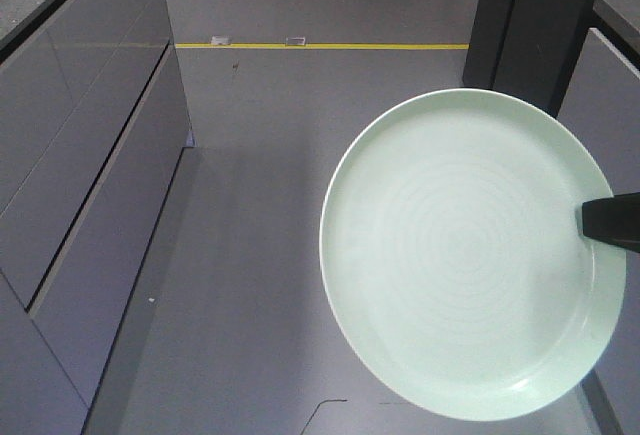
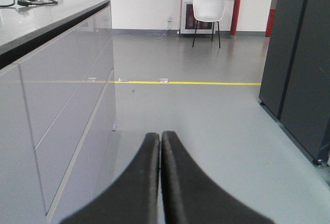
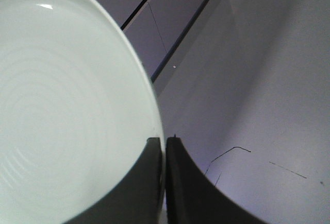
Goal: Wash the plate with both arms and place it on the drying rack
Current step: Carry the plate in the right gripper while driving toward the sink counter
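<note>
Over grey floor, right gripper pinches the glossy, ringed mint plate; left gripper closed, empty.

A lab-style test kitchen. Handleless grey cabinets under a dark countertop flank a bare grey floor crossed by yellow tape.

Item count, as observed from the cameras:

- Plate: one, pale mint green.
- Grippers: two, the left gripper and the right gripper, each with two dark fingers.
- Chair: one, white.
- Yellow floor line: one, carrying two small tags.
- Black cable: one, at the worktop's far left edge.
- Grey cabinet runs: two.
</note>
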